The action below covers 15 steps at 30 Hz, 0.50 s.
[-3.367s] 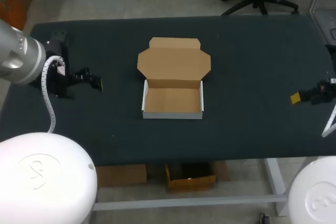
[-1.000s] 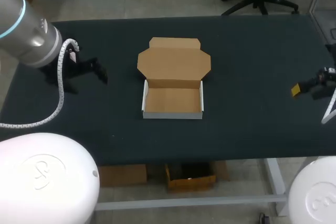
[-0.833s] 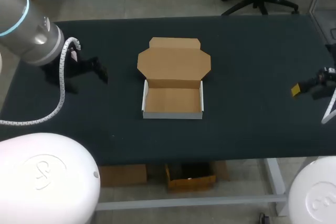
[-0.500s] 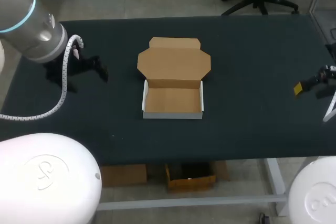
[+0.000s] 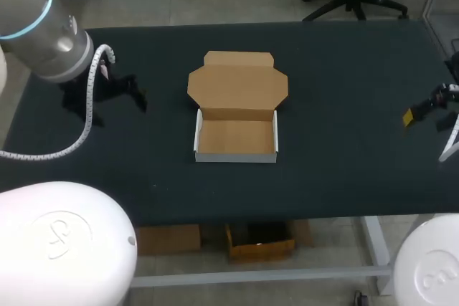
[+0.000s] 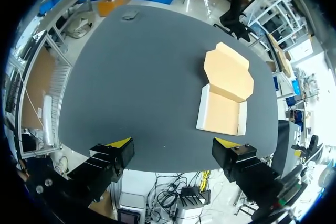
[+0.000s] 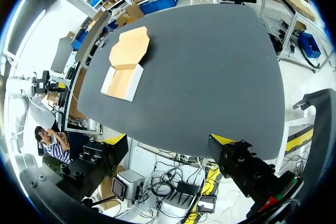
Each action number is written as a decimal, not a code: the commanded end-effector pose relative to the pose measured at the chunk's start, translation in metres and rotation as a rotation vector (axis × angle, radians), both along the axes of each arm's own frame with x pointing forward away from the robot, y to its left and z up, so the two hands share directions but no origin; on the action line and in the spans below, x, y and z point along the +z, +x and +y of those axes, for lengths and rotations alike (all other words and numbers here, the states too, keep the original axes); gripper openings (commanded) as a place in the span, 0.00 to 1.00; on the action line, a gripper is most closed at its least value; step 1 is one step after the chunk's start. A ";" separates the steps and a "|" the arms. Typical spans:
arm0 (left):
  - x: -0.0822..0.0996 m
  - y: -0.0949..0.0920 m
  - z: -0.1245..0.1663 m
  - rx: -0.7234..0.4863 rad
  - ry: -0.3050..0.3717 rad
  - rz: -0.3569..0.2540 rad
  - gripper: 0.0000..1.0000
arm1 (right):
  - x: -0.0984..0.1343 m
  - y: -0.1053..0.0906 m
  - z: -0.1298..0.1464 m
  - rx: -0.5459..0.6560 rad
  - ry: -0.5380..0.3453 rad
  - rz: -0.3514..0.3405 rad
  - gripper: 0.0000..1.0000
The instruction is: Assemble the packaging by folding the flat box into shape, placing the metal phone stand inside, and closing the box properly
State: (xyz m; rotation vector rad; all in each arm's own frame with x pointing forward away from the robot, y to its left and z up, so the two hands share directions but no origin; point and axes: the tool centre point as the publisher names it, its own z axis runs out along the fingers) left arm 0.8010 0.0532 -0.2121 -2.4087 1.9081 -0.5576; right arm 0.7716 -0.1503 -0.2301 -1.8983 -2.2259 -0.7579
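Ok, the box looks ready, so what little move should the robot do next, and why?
Probably swing the left arm toward the small grey thing, likely the phone stand, near the far edge of the table. The box already stands folded, lid open, nothing inside, and the left jaws are wide open and empty.

Lone box mid-table, bare cloth on every side

The box (image 5: 236,109) stands on the table (image 5: 344,69) with low upright walls around a tray open from above, its lid lying flat on the far side. Wide bare surface separates it from the left gripper (image 6: 173,148) and right gripper (image 7: 168,141).
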 end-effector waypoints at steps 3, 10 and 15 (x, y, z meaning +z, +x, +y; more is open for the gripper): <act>0.000 0.004 -0.002 0.006 0.007 0.008 1.00 | -0.001 0.003 -0.002 0.003 0.005 0.005 1.00; -0.003 0.008 -0.001 0.014 0.005 0.019 1.00 | -0.001 0.003 -0.002 0.003 0.005 0.005 1.00; -0.005 0.010 0.000 0.018 0.006 0.027 1.00 | -0.001 0.003 -0.002 0.003 0.005 0.005 1.00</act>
